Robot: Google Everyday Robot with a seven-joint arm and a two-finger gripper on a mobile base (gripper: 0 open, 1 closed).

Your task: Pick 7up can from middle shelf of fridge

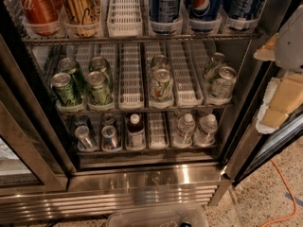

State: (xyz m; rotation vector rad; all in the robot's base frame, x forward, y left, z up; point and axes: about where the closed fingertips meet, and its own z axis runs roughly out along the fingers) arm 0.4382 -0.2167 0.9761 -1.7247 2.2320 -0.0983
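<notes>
The fridge [142,178] stands open in front of me. Its middle shelf [131,77] has white slotted lane trays. Two pale silver 7up cans stand in the right lane, the front one [222,83] at the shelf's edge and one [214,63] behind it. Dark green cans [66,89] fill the left lanes. A white can with a yellow-green swirl [162,85] stands in the middle lane. My gripper [283,86] shows as blurred grey and cream parts at the right edge, outside the fridge, right of the 7up cans and apart from them.
The top shelf holds red and gold cans [80,6] and blue Pepsi cans [206,4]. The bottom shelf holds water bottles [206,129] and small cans. A dark door frame [28,141] is at the right. An orange cable [280,193] lies on the floor. A clear tub [156,216] sits below.
</notes>
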